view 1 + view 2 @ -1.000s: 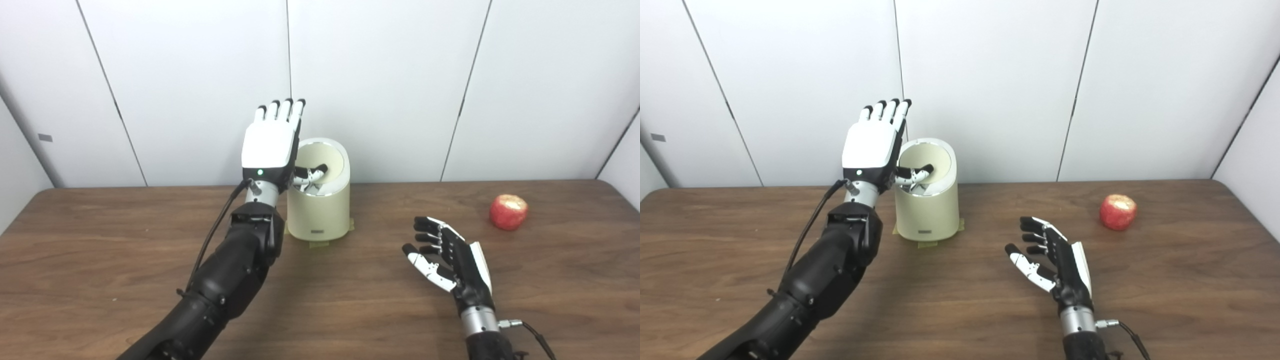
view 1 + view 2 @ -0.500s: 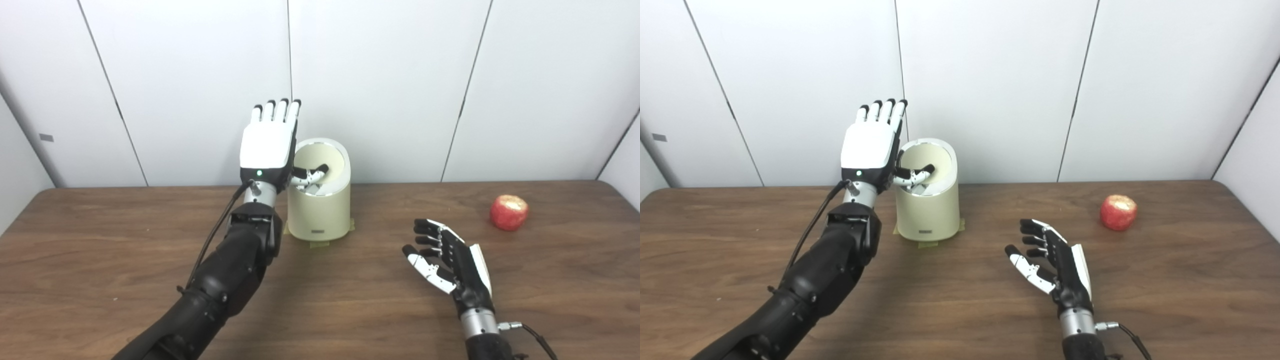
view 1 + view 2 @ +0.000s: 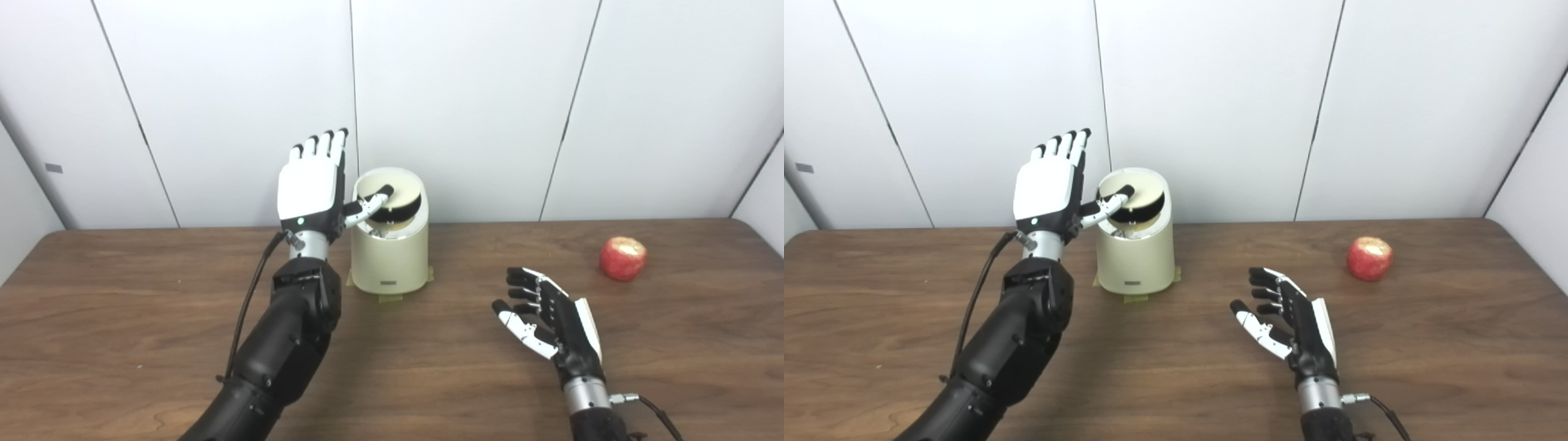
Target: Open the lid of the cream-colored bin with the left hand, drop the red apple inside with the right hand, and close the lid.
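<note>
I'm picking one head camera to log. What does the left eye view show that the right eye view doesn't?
Only the left eye view: more of the brown wooden table's left edge. Only the right eye view: more of its right edge. Both: the left robot hand, thumb pressing the tilted lid of the cream-colored cylindrical bin; the open right robot hand; the red apple lying untouched.

The cream-colored cylindrical plastic bin (image 3: 389,254) stands on the brown wooden table (image 3: 122,306) near its far edge, just before the white panelled wall (image 3: 465,92). The left hand (image 3: 309,187) is raised just left of the bin, its thumb reaching over the bin's round tilted lid (image 3: 392,195). The round red apple (image 3: 623,258) lies well to the right. The right hand (image 3: 551,321) lies nearer the front, between bin and apple.
</note>
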